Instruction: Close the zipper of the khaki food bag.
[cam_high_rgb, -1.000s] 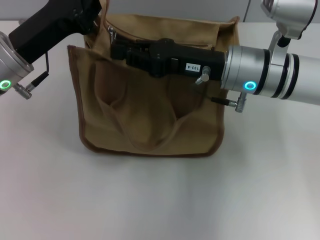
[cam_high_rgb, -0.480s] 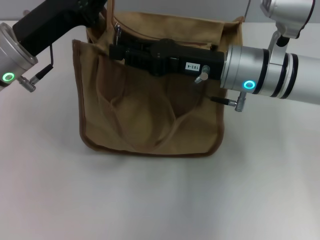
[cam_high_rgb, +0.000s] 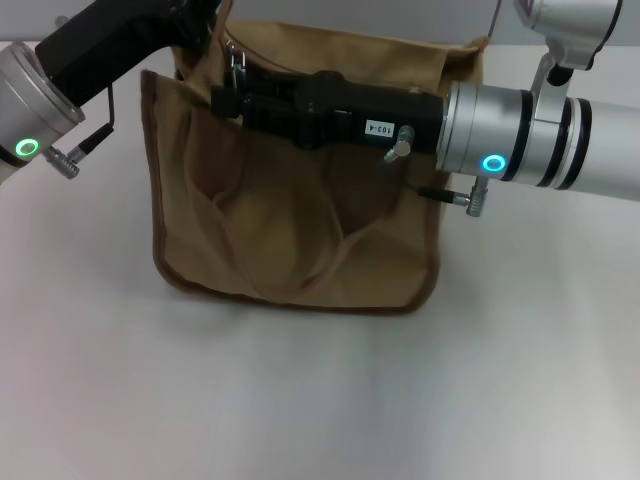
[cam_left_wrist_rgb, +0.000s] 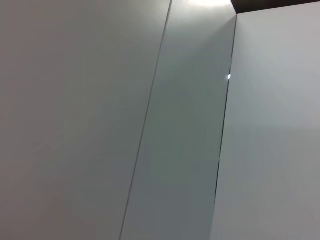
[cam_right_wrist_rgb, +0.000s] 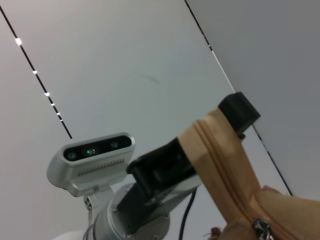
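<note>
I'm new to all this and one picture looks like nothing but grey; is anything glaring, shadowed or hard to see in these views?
Left wrist view: only pale wall panels with a bright patch at one edge, no bag. Head view: even light, the khaki food bag casts a soft shadow on the table; rings glow on both arms, green on the left and blue on the right. Right wrist view: the zipper is clear, clamped by the left gripper.

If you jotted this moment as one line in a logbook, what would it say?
left gripper: holding bag's top corner | right gripper: at zipper by pull tab | bag: upright on table
</note>
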